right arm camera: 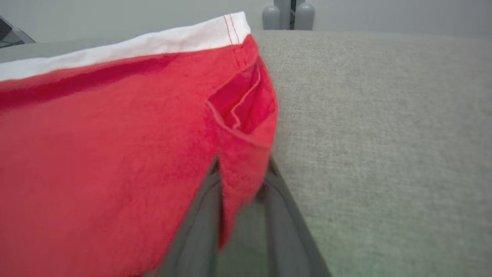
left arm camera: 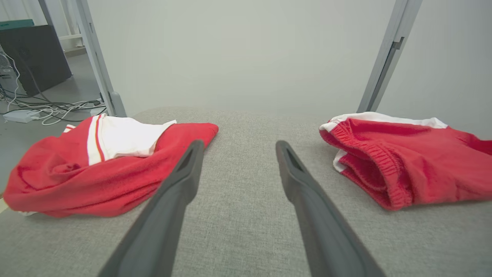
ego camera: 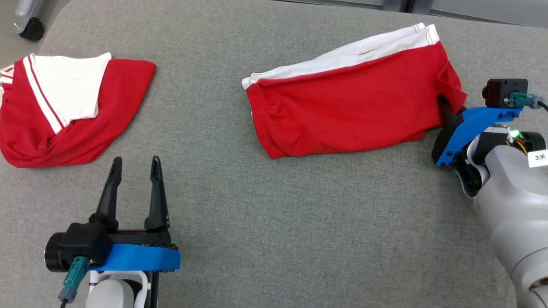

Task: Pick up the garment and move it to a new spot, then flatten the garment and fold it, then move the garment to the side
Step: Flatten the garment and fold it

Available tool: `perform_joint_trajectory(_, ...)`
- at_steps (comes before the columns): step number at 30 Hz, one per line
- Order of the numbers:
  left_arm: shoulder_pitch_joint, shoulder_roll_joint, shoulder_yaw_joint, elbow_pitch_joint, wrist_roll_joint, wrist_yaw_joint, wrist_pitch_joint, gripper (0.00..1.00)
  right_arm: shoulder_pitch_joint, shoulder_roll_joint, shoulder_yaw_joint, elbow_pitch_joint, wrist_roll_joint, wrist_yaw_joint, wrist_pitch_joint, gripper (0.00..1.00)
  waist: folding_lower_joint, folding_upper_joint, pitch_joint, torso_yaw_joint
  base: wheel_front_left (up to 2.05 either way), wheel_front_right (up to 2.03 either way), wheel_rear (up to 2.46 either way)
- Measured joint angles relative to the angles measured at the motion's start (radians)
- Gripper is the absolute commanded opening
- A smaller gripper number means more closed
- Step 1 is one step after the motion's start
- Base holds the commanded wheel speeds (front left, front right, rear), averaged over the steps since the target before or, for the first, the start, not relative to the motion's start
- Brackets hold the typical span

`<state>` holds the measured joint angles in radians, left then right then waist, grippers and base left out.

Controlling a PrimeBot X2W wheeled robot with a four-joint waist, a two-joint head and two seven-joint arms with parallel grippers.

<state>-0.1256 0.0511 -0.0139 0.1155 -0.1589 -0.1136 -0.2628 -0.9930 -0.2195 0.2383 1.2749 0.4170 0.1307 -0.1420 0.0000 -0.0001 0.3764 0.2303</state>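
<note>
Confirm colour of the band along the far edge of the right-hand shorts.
White band on red shorts; clearest in the head view.

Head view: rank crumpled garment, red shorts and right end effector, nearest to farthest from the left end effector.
From the left end effector:
1. The crumpled garment, just upper left.
2. The red shorts, centre right.
3. The right end effector, far right, at the shorts' edge.

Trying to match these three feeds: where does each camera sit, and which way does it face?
Head: above, looking down at the grey surface; left gripper lower left, right gripper at right.
Left wrist: low, along its open fingers, red-and-white garment left, red shorts right.
Right wrist: low, along fingers pinching the red shorts.
Head and left wrist share both garments.
</note>
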Motion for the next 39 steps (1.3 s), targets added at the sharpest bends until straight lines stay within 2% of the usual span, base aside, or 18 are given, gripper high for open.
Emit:
perform_joint_trajectory(9,0.005,0.000,-0.012,0.025,0.032,0.007,0.000,1.00,0.081,0.003,0.020,-0.073,0.109,0.000,-0.051,0.00,0.0000,0.0000,-0.052,-0.028,0.00,0.00,0.00)
perform_joint_trajectory(13,0.054,0.000,0.006,0.036,0.048,0.007,0.000,1.00,0.193,-0.016,0.034,-0.138,0.199,0.000,-0.084,0.00,-0.0001,-0.0001,-0.106,-0.067,0.00,0.00,0.00)
perform_joint_trajectory(24,0.121,0.000,0.058,0.029,0.054,0.001,0.000,1.00,0.425,-0.124,0.022,-0.255,0.354,0.000,-0.113,0.00,-0.0002,-0.0001,-0.189,-0.165,0.00,0.00,0.00)
perform_joint_trajectory(28,0.123,0.000,0.069,0.018,0.057,-0.001,0.000,1.00,0.454,-0.147,0.026,-0.276,0.363,0.000,-0.115,0.00,-0.0001,-0.0001,-0.191,-0.196,0.00,0.00,0.00)
perform_joint_trajectory(34,0.121,0.000,0.080,0.016,0.058,-0.002,0.000,1.00,0.427,-0.130,0.041,-0.314,0.347,0.000,-0.118,0.00,0.0000,0.0000,-0.182,-0.210,0.00,0.00,0.00)
perform_joint_trajectory(38,0.118,0.000,0.073,0.020,0.055,-0.002,0.000,1.00,0.406,-0.113,0.042,-0.385,0.312,0.000,-0.119,0.00,0.0000,0.0000,-0.197,-0.203,0.00,0.00,0.00)
perform_joint_trajectory(39,0.119,0.000,0.074,0.019,0.053,-0.002,0.000,1.00,0.402,-0.092,0.047,-0.438,0.300,0.000,-0.119,0.00,0.0000,0.0000,-0.203,-0.201,0.00,0.00,0.00)
